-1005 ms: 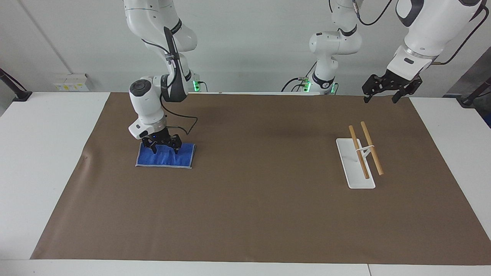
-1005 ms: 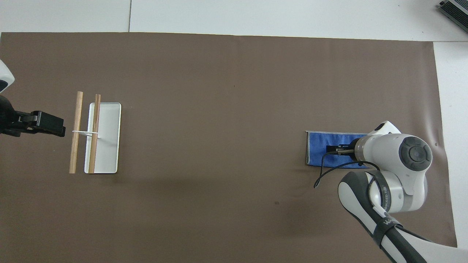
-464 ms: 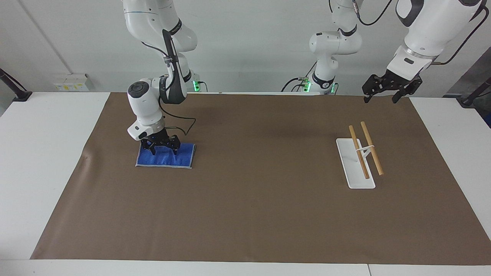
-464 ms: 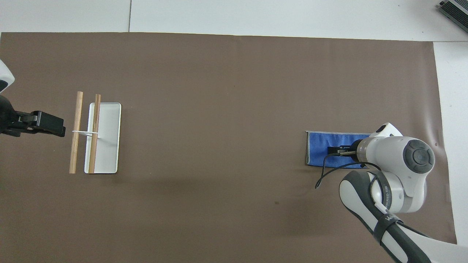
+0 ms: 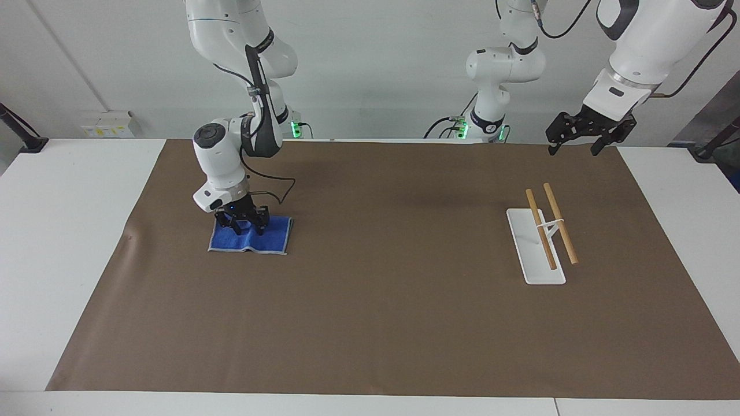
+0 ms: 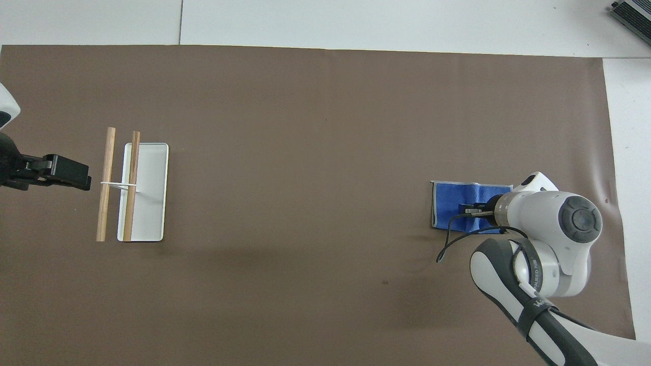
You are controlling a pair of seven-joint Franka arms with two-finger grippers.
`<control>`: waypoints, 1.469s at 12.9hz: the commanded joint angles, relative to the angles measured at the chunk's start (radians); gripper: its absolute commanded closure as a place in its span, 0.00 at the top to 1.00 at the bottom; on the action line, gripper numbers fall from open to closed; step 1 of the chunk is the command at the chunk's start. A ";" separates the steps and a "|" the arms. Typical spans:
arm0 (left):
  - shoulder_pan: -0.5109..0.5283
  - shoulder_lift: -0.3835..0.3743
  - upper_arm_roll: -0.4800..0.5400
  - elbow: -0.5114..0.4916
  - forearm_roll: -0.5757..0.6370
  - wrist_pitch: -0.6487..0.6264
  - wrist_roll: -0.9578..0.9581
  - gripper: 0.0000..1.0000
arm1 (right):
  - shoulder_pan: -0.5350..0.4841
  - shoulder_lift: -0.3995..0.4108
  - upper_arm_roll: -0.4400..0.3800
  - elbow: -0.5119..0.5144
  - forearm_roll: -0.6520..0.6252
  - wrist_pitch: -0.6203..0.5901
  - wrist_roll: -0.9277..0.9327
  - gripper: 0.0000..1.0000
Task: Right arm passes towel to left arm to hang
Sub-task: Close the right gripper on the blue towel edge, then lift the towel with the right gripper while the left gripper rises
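Towel (image 5: 250,236) first: it lies flat on the brown mat (image 5: 370,323) toward the right arm's end of the table, well apart from the hanging rack (image 5: 543,240), which stands toward the left arm's end. Your right gripper (image 5: 242,222) is down on it, planted near the middle of the cloth, so the towel spreads about equally to both sides of the fingers. Its long axis runs along the table's length, from one arm's end toward the other, and the fingers pinch inward along that same line. They look part-closed with blue cloth bunching between them, but you cannot yet tell from these views whether the grip has fully set.

The cloth itself is bright blue with a thin grey trim, soft and folded, and it is visibly rumpled around the fingers, with the edge toward the table's middle curling up a little.

Your left gripper (image 5: 581,134) waits in the air over the mat's edge near the rack, its fingers spread wide and holding nothing. The right arm is plainly the nearer one, so I judge the lift must come from it before any handover toward the table's middle.
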 commanded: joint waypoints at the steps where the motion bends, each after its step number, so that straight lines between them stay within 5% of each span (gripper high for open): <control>1: 0.009 -0.013 -0.008 -0.008 0.021 -0.005 -0.001 1.00 | 0.004 0.003 0.004 -0.006 0.021 0.013 0.024 0.00; 9: 0.009 -0.013 -0.007 -0.008 0.021 -0.005 0.000 1.00 | 0.056 -0.121 0.036 0.259 0.027 -0.427 0.075 0.00; 15: 0.003 -0.013 -0.010 -0.006 0.019 0.006 -0.004 1.00 | 0.056 -0.136 0.159 0.488 0.182 -0.532 0.141 0.00; 19: -0.035 -0.015 -0.028 -0.009 0.012 0.010 -0.006 1.00 | 0.056 -0.132 0.228 0.520 0.395 -0.511 0.167 0.00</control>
